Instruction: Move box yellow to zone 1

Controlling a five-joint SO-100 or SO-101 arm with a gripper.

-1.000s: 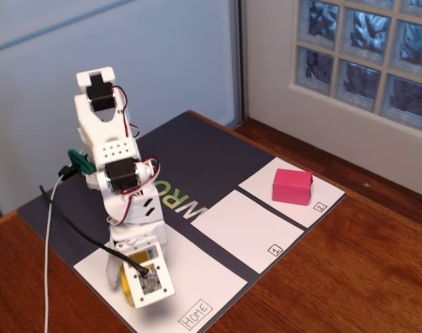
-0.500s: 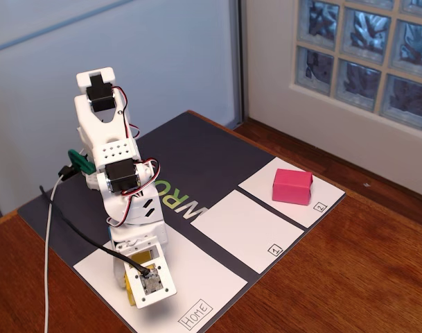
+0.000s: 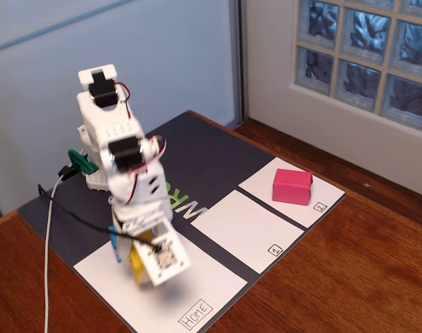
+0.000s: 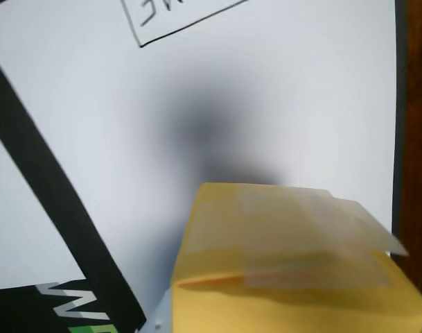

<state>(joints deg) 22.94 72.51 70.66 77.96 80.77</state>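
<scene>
Yellow box (image 4: 287, 270) fills the lower right of the wrist view, clamped in the jaws and hanging just above the Home panel (image 3: 211, 281), shadow beneath it. Carry phase: next, swing right toward zone 1 (image 3: 249, 229), short of the pink box (image 3: 292, 186).

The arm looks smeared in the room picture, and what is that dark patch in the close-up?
In the fixed view the arm is motion-blurred, while the pink box and zone 1 stay sharp. In the wrist view the dark patch is a soft shadow on the white Home panel, beyond the yellow box, which fills the foreground slightly blurred.
</scene>
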